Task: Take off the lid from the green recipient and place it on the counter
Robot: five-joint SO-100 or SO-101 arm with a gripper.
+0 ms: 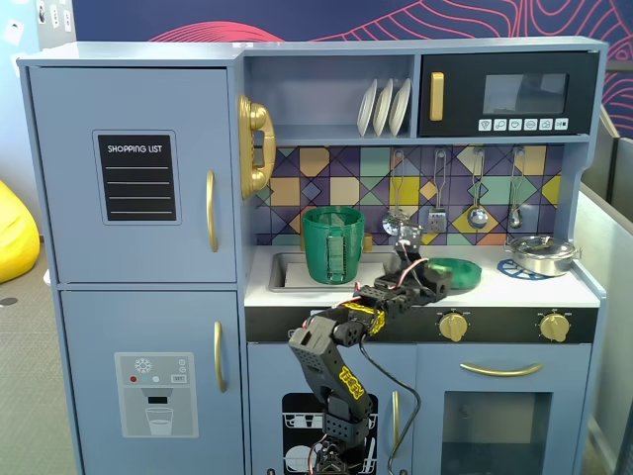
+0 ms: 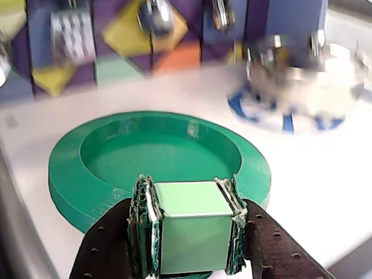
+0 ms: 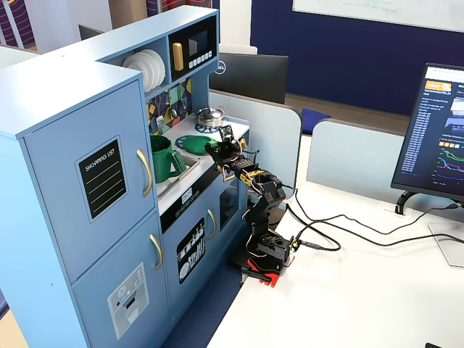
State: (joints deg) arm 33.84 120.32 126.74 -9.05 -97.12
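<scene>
Fixed view, front: green recipient point(image 1: 333, 244) stands open-topped in the sink area at left of the counter point(image 1: 514, 287). The lid point(image 1: 457, 273) is held to its right just above the white top, w/ the gripper point(image 1: 423, 278) at its near edge; silver pot point(image 1: 542, 254) sits further right.

Wrist view: lid point(image 2: 160, 157) is right side up, held just above the counter point(image 2: 325, 186). Gripper point(image 2: 192, 256) is pinching the lid's raised tab point(image 2: 190, 229) between both pads. Judgement: lid isn't seated yet, so lower it onto the counter before release; spread the jaws fully, then lift straight up so the pads don't drag the tab. Pot point(image 2: 302, 75) is blurred; fingertips cut off at bottom edge.

Other fixed view: lid point(image 3: 194, 143) and recipient point(image 3: 165, 159) are small; gripper point(image 3: 217, 147) grip can't be read here, arm blocks it.
</scene>
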